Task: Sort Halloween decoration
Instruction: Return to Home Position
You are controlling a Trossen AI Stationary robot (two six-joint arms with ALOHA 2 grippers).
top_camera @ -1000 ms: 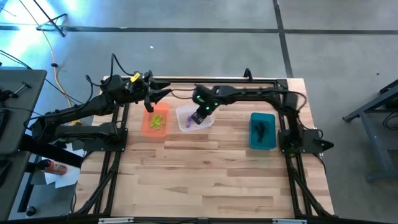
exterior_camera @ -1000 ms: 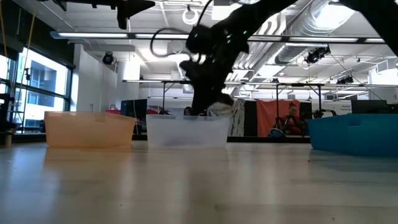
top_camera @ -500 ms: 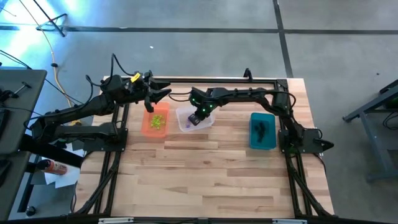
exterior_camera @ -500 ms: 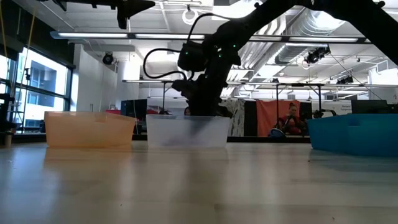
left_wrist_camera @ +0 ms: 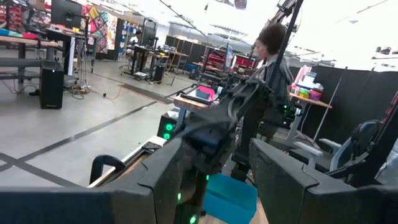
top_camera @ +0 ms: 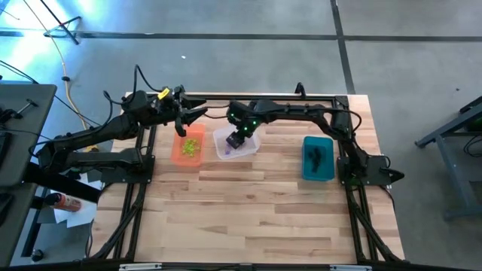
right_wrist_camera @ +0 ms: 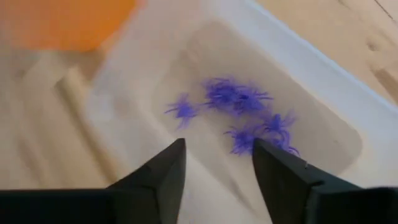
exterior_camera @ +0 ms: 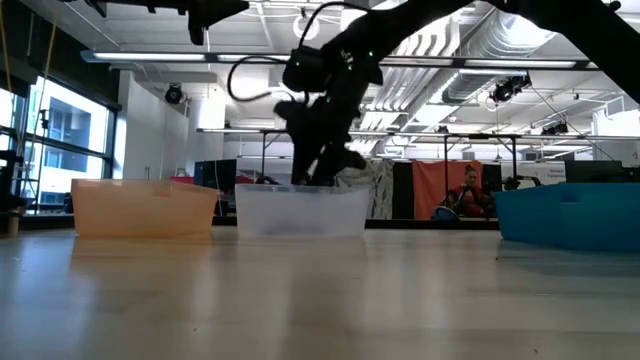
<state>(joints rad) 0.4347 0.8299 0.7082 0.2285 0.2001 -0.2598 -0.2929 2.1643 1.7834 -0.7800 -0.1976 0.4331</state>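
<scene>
Purple spidery plastic trinkets (right_wrist_camera: 242,115), thin-legged, lie clustered on the floor of the clear rectangular plastic bin (right_wrist_camera: 311,81). Right claw (right_wrist_camera: 217,155) hangs over that bin, fingers spread, empty. Left claw (top_camera: 197,113) sits above the far edge of the orange plastic bin (top_camera: 178,150), fingers apart, empty. Yellow-green trinkets (top_camera: 190,147) lie in the orange plastic bin.

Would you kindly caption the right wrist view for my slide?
Open right gripper over the clear bin, purple spiders lying inside.
</scene>
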